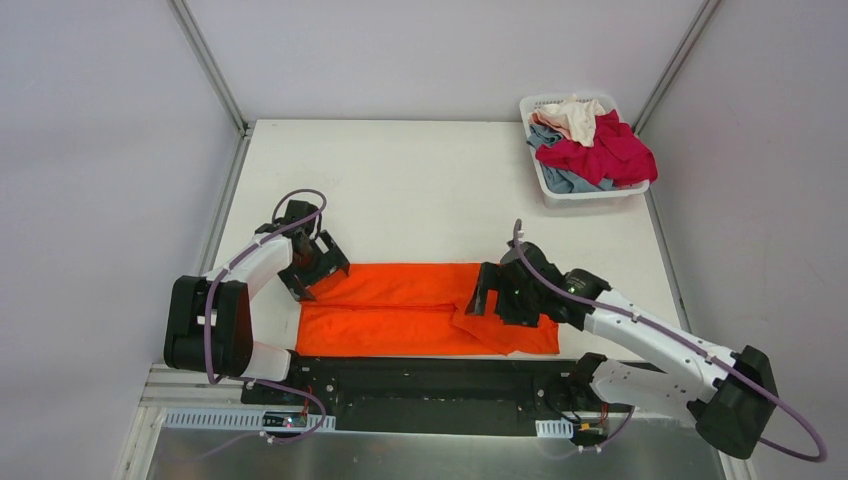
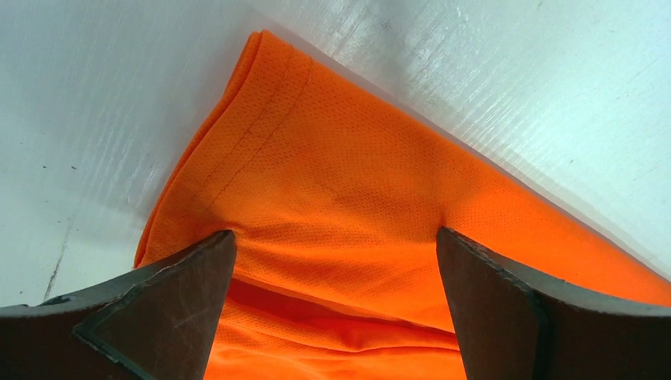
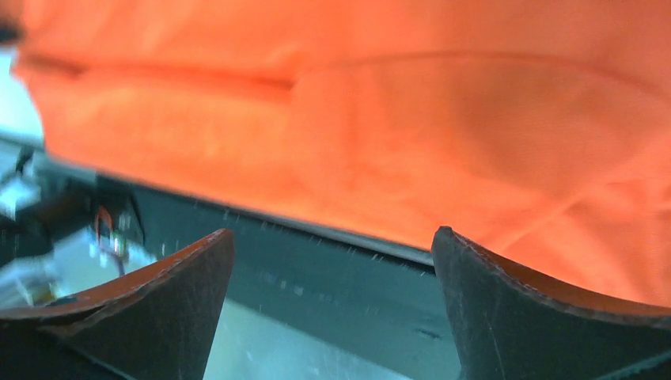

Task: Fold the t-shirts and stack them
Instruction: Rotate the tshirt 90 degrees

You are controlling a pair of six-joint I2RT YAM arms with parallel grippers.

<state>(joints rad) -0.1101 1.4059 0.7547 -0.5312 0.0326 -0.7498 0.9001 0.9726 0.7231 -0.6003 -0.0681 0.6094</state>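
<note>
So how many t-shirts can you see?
4. The orange t-shirt lies spread on the table; the crimson t-shirt, grey-blue t-shirt and cream t-shirt sit heaped in the white basket. More may hide underneath.

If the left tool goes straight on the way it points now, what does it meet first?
Most likely the orange t-shirt: its folded corner fills the space ahead of the open left tool, with white table only beyond it. Depth is unclear.
</note>
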